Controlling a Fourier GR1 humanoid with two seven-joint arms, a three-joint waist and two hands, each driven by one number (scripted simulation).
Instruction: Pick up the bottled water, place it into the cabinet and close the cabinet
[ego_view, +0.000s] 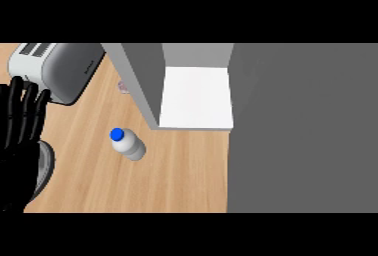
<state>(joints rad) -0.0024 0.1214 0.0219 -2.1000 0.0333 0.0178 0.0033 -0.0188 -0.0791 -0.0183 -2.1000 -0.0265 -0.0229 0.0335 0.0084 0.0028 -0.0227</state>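
Head view, one moment recorded.

1. A broad grey panel (303, 127) fills the whole 3 o'clock side, top to bottom. Whether it is the cabinet's door cannot be confirmed.
2. The wooden counter (177, 180) occupies the centre and the 6 to 9 o'clock area.
3. The cabinet (140, 75) sits at 12 o'clock. It stands open: a grey side wall runs down toward the centre, and a white inner floor (196, 95) is exposed between that wall and the grey panel. Nothing is seen lying on the white floor.
4. A toaster (59, 67), silver with dark slots on top, stands at 10 o'clock on the counter, right next to the cabinet wall.
5. The left hand (18, 145) shows at the 9 o'clock edge, black, with its fingers (29, 107) straight and pointing up toward 12 o'clock. It is fully open and holds nothing; its fingertips overlap the toaster's lower corner in the view. The right hand does not appear.
6. The bottled water (131, 146) is on the counter near the centre, at about 8 o'clock, just outside the cabinet's front corner and apart from the hand. Its blue cap (117, 134) faces 10 o'clock.
7. A small pale item (123, 86) lies at 11 o'clock beside the cabinet wall; too small to identify.
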